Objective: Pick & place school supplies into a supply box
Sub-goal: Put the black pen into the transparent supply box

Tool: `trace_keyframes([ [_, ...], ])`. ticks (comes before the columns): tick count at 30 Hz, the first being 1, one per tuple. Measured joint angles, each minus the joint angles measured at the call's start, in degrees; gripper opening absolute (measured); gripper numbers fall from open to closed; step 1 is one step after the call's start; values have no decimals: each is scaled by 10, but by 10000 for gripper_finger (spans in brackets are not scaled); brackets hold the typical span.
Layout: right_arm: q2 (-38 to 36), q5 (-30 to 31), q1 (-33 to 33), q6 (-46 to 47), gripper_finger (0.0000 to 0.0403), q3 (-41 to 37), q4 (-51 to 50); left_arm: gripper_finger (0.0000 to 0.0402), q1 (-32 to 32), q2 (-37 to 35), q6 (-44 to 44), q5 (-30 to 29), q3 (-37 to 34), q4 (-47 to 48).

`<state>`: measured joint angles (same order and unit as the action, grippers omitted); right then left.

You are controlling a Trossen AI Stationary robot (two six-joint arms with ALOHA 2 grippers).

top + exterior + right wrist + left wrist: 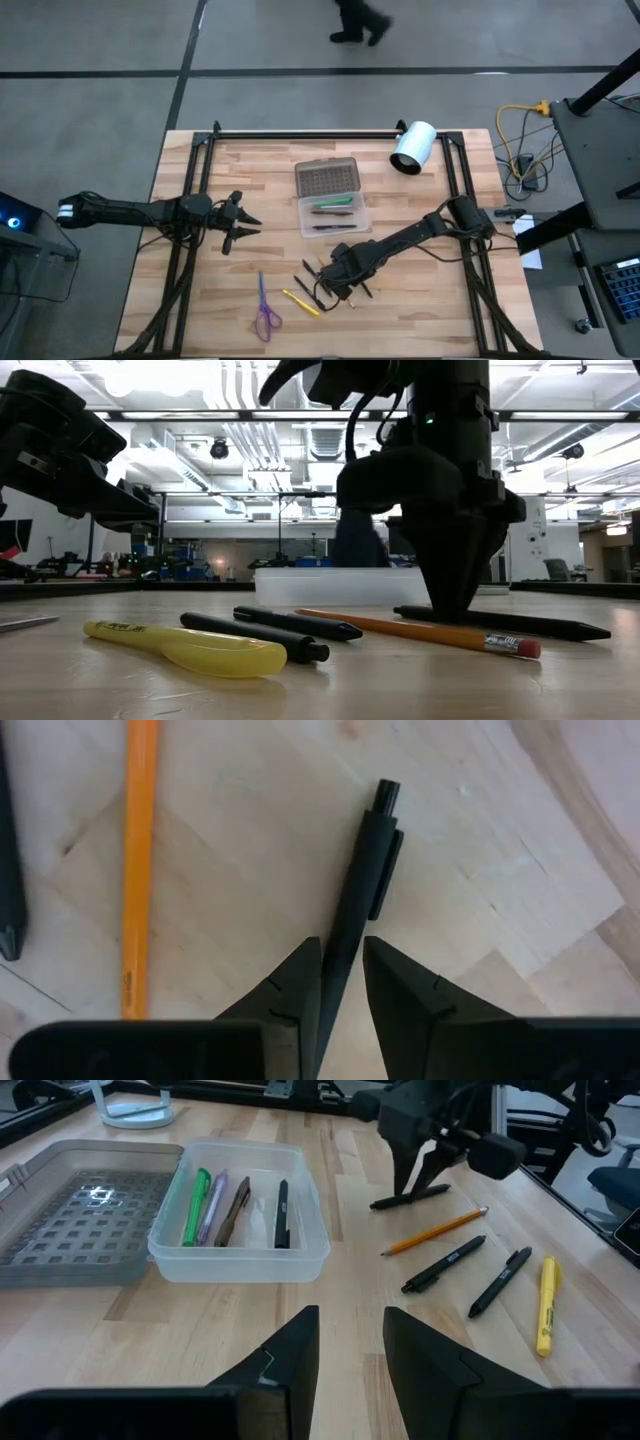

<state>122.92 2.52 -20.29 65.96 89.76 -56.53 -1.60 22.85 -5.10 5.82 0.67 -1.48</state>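
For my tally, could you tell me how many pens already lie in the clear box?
4, side by side: green pen, pale purple pen, brown pen, black pen, inside the clear box.

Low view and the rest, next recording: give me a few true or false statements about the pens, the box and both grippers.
1. The right gripper straddles a black click pen lying on the wooden table. True.
2. The clear plastic supply box is empty. False: it holds several pens, one green.
3. The orange pencil with eraser is inside the box. False: it lies on the table.
4. The left gripper holds nothing. True.
5. The purple-handled scissors lie on the table. True.
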Motion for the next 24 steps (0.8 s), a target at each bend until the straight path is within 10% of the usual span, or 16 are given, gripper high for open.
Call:
trace_keyframes([
  [24, -1, -33, 11, -2, 38, -15, 17, 99, 0, 0, 0, 0, 0, 0],
])
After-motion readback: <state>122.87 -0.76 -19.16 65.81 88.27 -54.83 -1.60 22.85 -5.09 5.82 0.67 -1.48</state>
